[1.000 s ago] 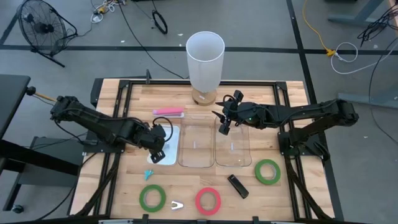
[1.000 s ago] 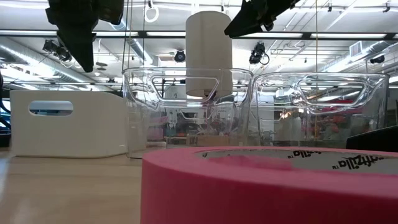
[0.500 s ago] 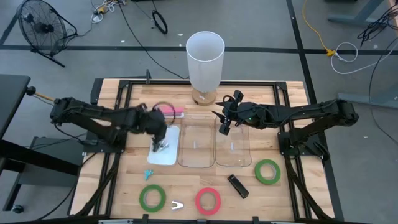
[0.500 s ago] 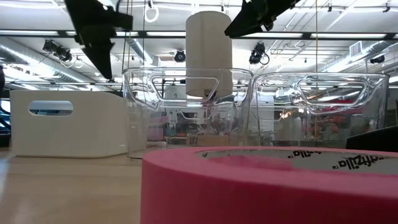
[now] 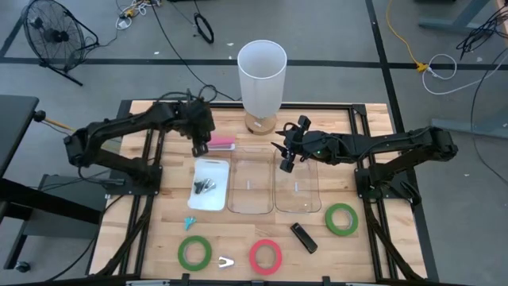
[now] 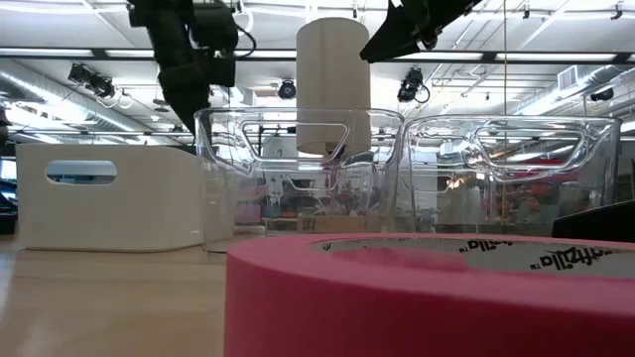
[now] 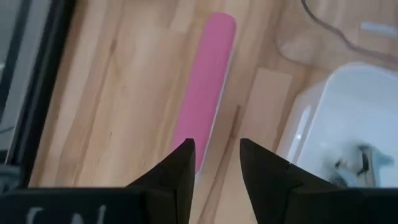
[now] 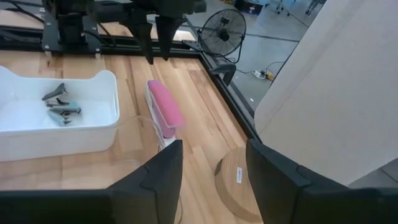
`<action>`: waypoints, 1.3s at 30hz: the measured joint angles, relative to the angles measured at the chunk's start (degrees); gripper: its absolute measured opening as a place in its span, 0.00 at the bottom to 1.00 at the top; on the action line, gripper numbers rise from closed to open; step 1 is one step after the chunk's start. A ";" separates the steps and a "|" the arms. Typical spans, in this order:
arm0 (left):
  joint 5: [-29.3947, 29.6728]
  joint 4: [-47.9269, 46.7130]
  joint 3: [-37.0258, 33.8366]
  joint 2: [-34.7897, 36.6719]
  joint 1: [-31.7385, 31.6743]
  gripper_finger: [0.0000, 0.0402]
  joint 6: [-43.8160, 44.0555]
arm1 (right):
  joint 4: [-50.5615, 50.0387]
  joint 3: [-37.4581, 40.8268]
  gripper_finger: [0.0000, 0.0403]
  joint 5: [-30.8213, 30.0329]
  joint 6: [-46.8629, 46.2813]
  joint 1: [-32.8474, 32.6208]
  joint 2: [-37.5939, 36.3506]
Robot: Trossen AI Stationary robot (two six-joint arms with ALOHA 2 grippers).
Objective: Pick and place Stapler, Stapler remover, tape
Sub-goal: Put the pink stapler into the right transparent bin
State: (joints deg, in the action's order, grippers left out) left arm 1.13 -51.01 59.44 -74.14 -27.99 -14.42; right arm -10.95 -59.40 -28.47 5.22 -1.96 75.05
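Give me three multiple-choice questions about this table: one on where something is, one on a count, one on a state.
1. Where is the left gripper?
A. Above the pink stapler
B. Over the red-pink tape roll
C. Inside a clear bin

2. How many tape rolls lie on the table?
A. One
B. Three
C. Five

3. What is the state of the two clear bins?
A. Both empty
B. Both hold tape
C. One holds the stapler

Answers:
1. A: the left gripper hangs open over the pink stapler at the table's far side.
2. B: a green roll, the red-pink roll and a second green roll lie along the near edge.
3. A: nothing shows inside the left clear bin or the right clear bin.
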 joint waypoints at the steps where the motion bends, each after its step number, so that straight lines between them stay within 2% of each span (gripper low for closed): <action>1: -0.66 -0.15 0.00 -0.31 -0.75 0.33 -1.49 | -0.08 0.00 0.44 0.00 -0.01 0.00 0.00; 5: -2.21 0.00 0.00 -2.95 -2.28 0.33 -4.27 | -0.34 0.00 0.44 0.00 0.02 -0.02 0.00; 10: -0.28 0.12 0.00 -7.94 -2.44 0.34 -4.41 | -0.31 0.00 0.44 -0.02 0.04 0.00 0.00; 17: 0.74 0.15 0.00 -12.69 -2.38 0.50 -6.09 | -0.32 0.00 0.44 -0.02 0.21 -0.01 0.00; 24: 5.70 0.54 0.00 -15.17 -2.47 0.62 -7.38 | -0.36 0.00 0.44 -0.02 0.21 0.00 0.00; 39: 7.25 1.67 0.00 -22.26 -2.97 0.59 -7.25 | -0.47 0.00 0.44 -0.02 0.21 -0.01 0.00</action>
State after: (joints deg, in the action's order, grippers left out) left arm 8.38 -49.35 59.44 -96.40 -30.96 -21.67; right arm -11.42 -59.40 -28.49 5.43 -1.96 75.05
